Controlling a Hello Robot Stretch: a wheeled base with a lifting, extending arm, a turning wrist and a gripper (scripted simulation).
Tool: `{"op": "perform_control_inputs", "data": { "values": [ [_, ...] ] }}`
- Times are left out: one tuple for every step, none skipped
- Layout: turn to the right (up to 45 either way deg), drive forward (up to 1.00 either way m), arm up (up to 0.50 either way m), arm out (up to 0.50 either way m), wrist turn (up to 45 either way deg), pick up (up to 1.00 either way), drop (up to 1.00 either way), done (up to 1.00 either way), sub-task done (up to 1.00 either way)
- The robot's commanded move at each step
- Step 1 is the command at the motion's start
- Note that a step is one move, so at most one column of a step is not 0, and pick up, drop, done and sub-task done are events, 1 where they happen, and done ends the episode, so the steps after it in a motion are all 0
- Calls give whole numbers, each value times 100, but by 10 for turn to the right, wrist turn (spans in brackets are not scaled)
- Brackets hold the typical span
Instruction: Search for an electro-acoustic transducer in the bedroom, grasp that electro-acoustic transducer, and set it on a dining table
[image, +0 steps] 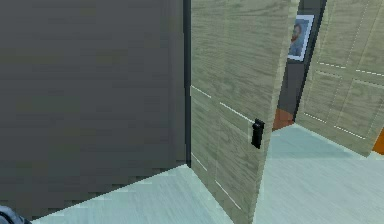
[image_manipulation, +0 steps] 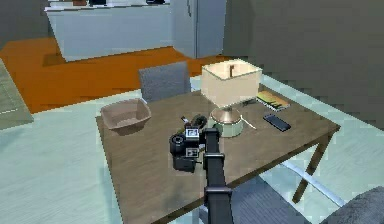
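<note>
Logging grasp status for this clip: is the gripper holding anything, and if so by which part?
It cannot be told: the gripper shows against the wooden table, close to the lamp.

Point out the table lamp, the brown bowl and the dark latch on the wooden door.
table lamp (image_manipulation: 231, 82): arm side view, front face of its cream shade.
brown bowl (image_manipulation: 127, 125): arm side view, its near outer wall.
dark latch (image: 257, 133): forward view, middle of its plate.
</note>
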Motion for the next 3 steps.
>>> {"op": "perform_control_inputs", "data": {
  "values": [
    [0,0,20,0,0,0,0,0,0],
    [0,0,0,0,-450,0,0,0,0],
    [0,0,0,0,-450,0,0,0,0]
  ]
}}
